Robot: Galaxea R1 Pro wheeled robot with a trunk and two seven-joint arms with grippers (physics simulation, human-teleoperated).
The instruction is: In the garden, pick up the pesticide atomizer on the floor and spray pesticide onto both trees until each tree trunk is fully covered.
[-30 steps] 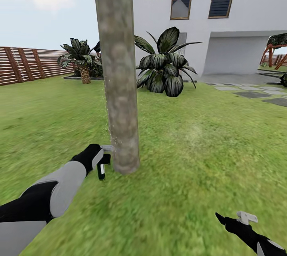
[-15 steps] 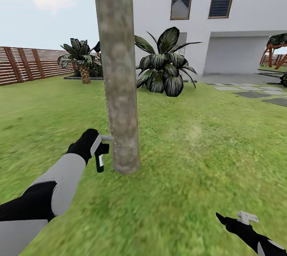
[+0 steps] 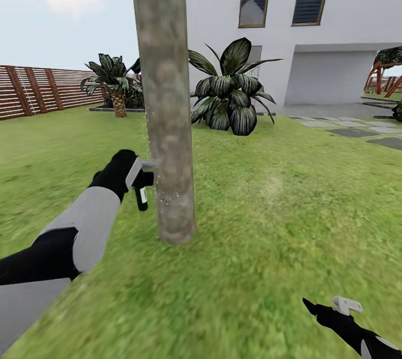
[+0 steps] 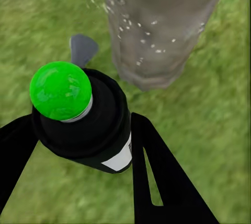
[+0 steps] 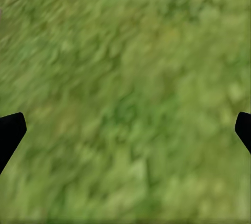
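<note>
I've got the garden (image 3: 290, 191) wide ahead of me: one broad lawn, blurry green grass, soft and mottled all the way out. Behind it stands one white house (image 3: 346, 18) with smooth flat walls and two tall narrow windows, and off to the left runs a brown fence (image 3: 39, 91) of horizontal wooden slats. Grey stone slabs (image 3: 357, 131) lie flat in the grass at the right.

One tree trunk (image 3: 164, 102) rises a little left of centre, a thick straight column, pale grey-brown and blotchy, slightly flared where it meets the floor (image 3: 251, 269). Fine white droplets speckle its left edge; in the left wrist view the trunk (image 4: 162, 25) carries the same pale flecks. Beyond it I count two leafy plants: one big dark broad-leaved one (image 3: 231, 91) and one short palm-like one (image 3: 114, 82) with a scaly stem.

My left gripper (image 3: 134, 172) sits just beside the trunk, fingers (image 4: 157, 177) closed onto the pesticide atomizer (image 3: 142, 194), which hangs off the ground with its grey nozzle a short gap away from the bark. From the wrist, the atomizer (image 4: 91, 125) is a rounded near-black bottle with a small white label, a glossy green ball marker over it, and one black finger on each side.

My right gripper (image 3: 329, 307) hovers low at the lower right, fingers spread wide with nothing between them but grass.
</note>
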